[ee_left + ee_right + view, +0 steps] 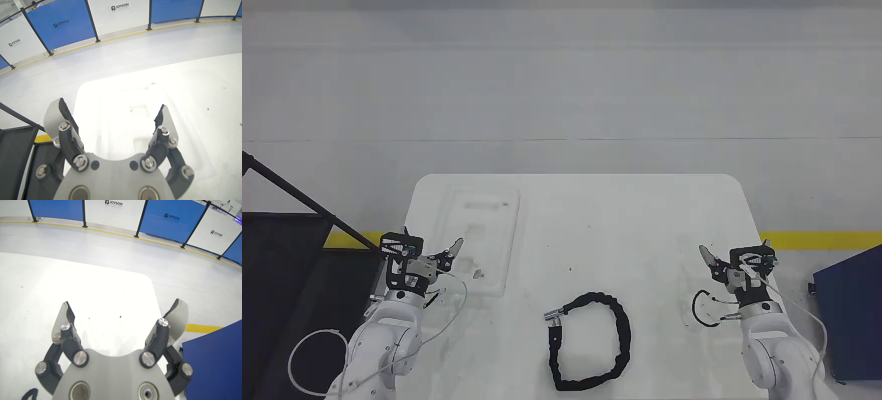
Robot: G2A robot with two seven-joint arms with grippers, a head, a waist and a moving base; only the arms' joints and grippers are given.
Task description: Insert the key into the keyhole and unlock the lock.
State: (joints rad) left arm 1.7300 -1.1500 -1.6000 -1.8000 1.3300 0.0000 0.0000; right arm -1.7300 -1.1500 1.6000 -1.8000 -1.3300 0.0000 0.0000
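A black fabric-covered chain lock lies curled in an open loop on the white table, near the front middle. Its silver metal end points left. I cannot make out a separate key. My left gripper hovers open at the table's front left, over the near end of a white tray, holding nothing. At the front right, my right gripper is open and empty over bare table. Both grippers are well away from the lock.
A small pale object sits at the tray's near edge; I cannot tell what it is. A black cable loop lies by the right arm. A blue box stands right of the table, a black platform left.
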